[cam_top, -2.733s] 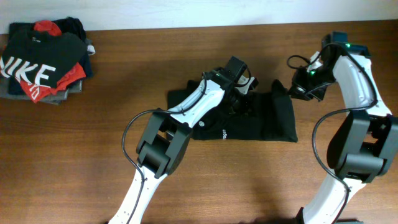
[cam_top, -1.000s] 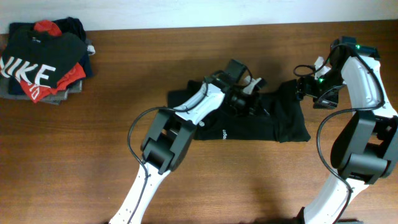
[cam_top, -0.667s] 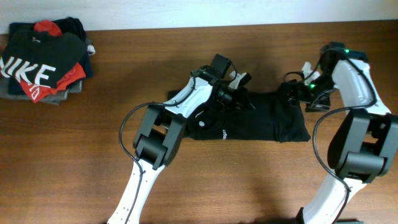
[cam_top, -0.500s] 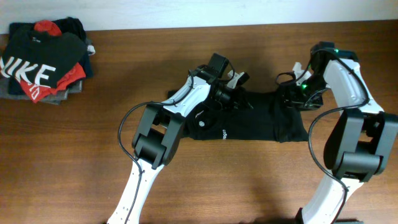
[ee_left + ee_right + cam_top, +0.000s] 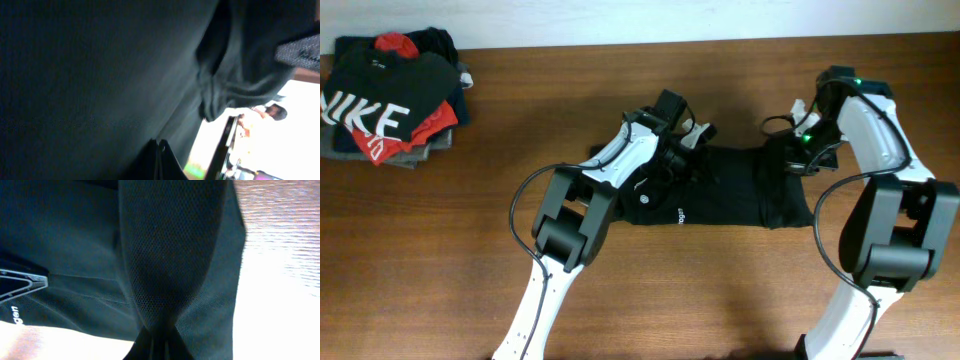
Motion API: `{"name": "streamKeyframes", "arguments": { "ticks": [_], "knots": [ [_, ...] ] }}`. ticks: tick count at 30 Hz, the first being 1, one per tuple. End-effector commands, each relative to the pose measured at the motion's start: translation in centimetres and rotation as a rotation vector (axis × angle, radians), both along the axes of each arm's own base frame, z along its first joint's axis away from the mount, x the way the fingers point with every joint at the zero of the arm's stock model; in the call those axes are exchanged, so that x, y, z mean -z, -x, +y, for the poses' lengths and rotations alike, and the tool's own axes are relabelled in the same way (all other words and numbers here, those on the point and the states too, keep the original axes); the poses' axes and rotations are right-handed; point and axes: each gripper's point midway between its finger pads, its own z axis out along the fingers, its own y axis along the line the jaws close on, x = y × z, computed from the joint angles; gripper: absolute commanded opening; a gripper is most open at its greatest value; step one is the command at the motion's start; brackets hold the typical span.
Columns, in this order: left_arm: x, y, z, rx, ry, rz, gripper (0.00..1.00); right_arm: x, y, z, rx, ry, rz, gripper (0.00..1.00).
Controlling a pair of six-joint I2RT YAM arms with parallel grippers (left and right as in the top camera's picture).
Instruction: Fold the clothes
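The plain black T-shirt [image 5: 730, 195] lies partly folded in the middle of the wooden table, with a small white logo and lettering near its left part. My left gripper [image 5: 688, 150] is shut over the middle of the shirt; black fabric [image 5: 100, 75] fills the left wrist view above the shut fingers [image 5: 159, 150]. My right gripper [image 5: 794, 155] is shut on the shirt's upper right edge. In the right wrist view a fold of the fabric [image 5: 170, 255] runs down into the shut fingers [image 5: 157, 337].
A pile of folded garments [image 5: 390, 95], topped by a black shirt with large white letters, sits at the table's far left corner. The table's back edge meets a white wall [image 5: 620, 20].
The right gripper swung out right, then back left; the left gripper shifted left. The shirt's right side now lies a little further right.
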Motion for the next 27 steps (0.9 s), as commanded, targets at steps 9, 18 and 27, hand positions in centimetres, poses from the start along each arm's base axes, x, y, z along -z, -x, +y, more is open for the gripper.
{"name": "streamKeyframes", "arguments": {
  "ticks": [9, 18, 27],
  "knots": [
    [-6.1, -2.7, 5.3, -0.069, -0.172, -0.196, 0.01, 0.7, 0.5, 6.4, -0.074, 0.12, 0.033, 0.04],
    [-5.9, -5.4, 12.2, -0.2, -0.277, -0.147, 0.01, 1.7, 0.8, 9.7, -0.049, 0.098, 0.032, 0.63],
    [-5.8, -6.2, 15.1, -0.215, -0.291, -0.14, 0.0, -1.0, -1.3, 7.2, 0.046, 0.083, -0.013, 0.62]
  ]
}}
